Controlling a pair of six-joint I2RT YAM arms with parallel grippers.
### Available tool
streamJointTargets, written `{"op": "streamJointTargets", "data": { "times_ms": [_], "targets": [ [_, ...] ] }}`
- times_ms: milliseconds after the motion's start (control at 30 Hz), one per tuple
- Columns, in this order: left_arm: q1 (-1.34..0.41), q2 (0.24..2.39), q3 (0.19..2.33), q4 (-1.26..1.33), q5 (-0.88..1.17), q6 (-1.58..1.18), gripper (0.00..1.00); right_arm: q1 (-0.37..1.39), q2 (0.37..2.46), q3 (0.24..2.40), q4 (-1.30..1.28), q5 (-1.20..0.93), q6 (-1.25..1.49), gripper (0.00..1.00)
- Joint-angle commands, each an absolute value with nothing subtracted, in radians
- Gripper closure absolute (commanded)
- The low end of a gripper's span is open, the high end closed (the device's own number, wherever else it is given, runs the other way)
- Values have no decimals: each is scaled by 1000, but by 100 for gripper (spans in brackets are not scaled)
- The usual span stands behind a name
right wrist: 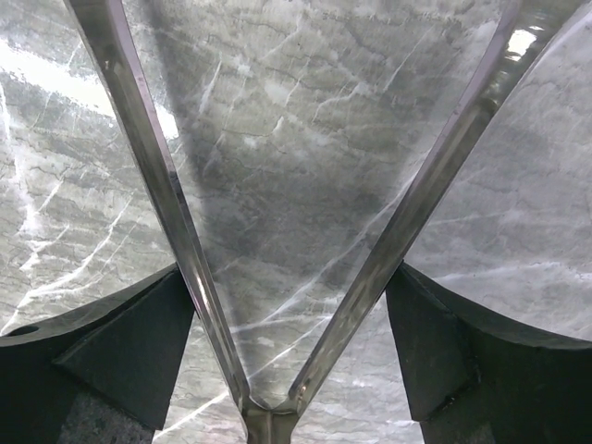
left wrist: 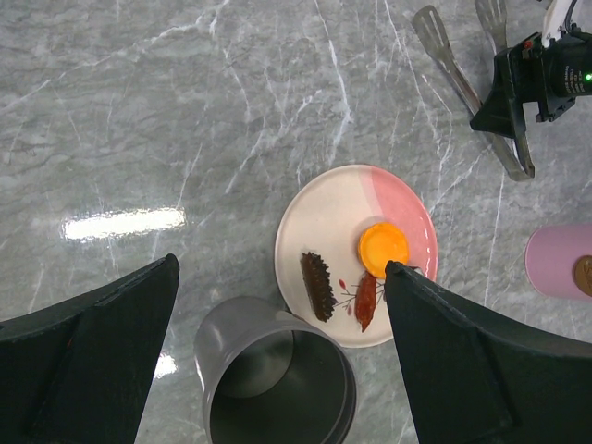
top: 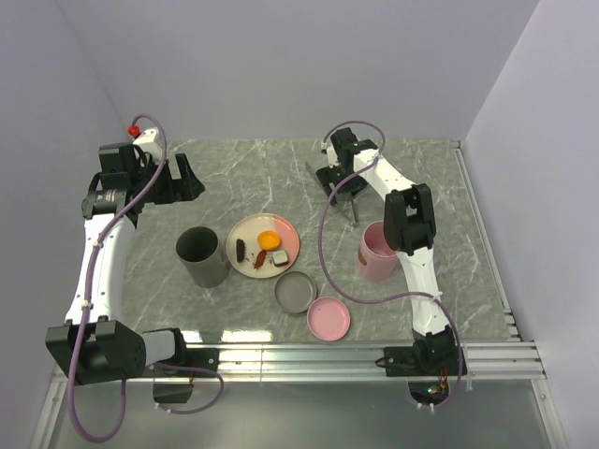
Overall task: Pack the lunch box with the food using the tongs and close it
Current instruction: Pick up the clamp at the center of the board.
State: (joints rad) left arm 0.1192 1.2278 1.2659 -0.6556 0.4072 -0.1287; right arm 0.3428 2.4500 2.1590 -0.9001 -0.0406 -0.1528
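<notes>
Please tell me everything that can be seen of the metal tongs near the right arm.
The tongs are thin, shiny silver metal: two slim arms joined at one end in a narrow V, each with a broader, flatter tip. They lie on the grey marble table, spread open and holding no food. The right gripper is over them near the joined end, one black finger outside each arm, very close. Whether the fingers press the metal cannot be told.

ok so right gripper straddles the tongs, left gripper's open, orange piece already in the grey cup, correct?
No: the orange piece sits on the plate, not in the grey cup; left wrist view shows it. Rest holds: right gripper straddling the tongs, left gripper open.
</notes>
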Motion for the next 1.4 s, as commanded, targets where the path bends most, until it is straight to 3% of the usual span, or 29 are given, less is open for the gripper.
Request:
{"op": "streamJointTargets", "data": {
  "times_ms": [0, 233, 867, 1200, 1367],
  "targets": [
    [123, 1216, 1270, -634, 436, -141, 1, 348, 2465, 2186, -868, -14, -141, 14],
    [123, 1223, 1281, -641, 436, -141, 0, 348, 2402, 2154, -853, -34, -127, 26],
    [124, 1192, 1273, -646, 474, -133, 1, 348, 2154, 2192, -945, -166, -127, 27],
    [124, 1152, 1269, -631, 589, -101, 1, 350, 1948, 2091, -979, -400, -179, 29],
    [123, 1057, 1194, -495, 809, -74, 1, 353, 1856, 2040, -1014, -588, -212, 29]
  ]
}}
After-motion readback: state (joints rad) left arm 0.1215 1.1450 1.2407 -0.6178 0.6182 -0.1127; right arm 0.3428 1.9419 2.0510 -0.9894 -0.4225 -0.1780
